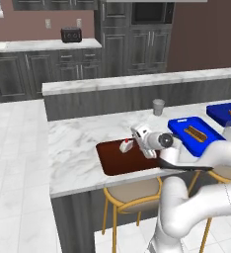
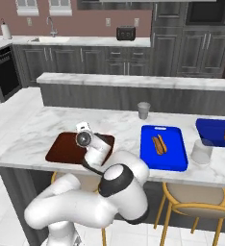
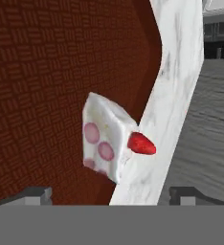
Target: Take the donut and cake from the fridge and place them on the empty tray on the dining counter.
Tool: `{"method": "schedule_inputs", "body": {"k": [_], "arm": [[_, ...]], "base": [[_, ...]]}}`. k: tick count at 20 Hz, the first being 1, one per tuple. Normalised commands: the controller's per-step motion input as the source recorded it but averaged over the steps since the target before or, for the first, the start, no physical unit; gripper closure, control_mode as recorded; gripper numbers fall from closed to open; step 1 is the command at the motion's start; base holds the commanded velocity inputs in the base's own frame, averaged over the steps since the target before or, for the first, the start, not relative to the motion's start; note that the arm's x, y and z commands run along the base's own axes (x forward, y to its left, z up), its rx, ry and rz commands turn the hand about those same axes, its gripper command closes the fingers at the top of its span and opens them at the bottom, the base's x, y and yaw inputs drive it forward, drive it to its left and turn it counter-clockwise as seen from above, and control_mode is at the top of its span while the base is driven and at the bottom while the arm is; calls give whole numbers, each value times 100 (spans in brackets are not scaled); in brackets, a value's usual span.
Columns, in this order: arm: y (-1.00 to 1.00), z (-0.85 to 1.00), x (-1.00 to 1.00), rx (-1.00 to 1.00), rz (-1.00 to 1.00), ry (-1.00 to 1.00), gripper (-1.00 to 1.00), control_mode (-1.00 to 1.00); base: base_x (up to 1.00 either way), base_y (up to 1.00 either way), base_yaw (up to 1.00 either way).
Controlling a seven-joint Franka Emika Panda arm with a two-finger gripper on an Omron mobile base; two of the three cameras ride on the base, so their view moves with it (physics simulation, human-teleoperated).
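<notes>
The cake (image 3: 106,141), a small white wedge with a red strawberry, lies on the dark reddish-brown tray (image 3: 47,72) close to its edge beside the marble. My gripper (image 3: 111,196) is open, its two fingertips (image 3: 35,194) standing wide apart on either side of the cake without touching it. From the left base camera the cake (image 1: 126,146) sits near the back edge of the tray (image 1: 118,163) on the dining counter (image 1: 73,148), with the gripper (image 1: 132,143) right at it. The hand covers part of the tray (image 2: 61,146) in the right base view. The donut and the fridge are out of view.
A blue tray (image 1: 199,133) holding a long pastry lies right of the brown tray, a second blue tray (image 1: 226,112) beyond it. A grey cup (image 1: 158,106) stands near the raised ledge (image 1: 137,81), a clear glass (image 2: 201,151) at the right. Stools (image 1: 132,195) stand under the counter's front.
</notes>
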Motion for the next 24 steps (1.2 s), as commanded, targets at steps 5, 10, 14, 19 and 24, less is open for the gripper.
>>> {"method": "schedule_inputs", "body": {"k": [5,10,14,19,24], "arm": [[-60,97,11,3,0,18,-100,-100],[-9,100,-19,0,1,10,-100,-100],[-22,100,-9,-1,0,2,-100,-100],[-56,100,0,0,-3,12,-100,-100],[-32,100,-32,0,-14,18,-100,-100]], "base": [[0,0,0],[0,0,0],[0,0,0],[0,0,0],[0,0,0]]}}
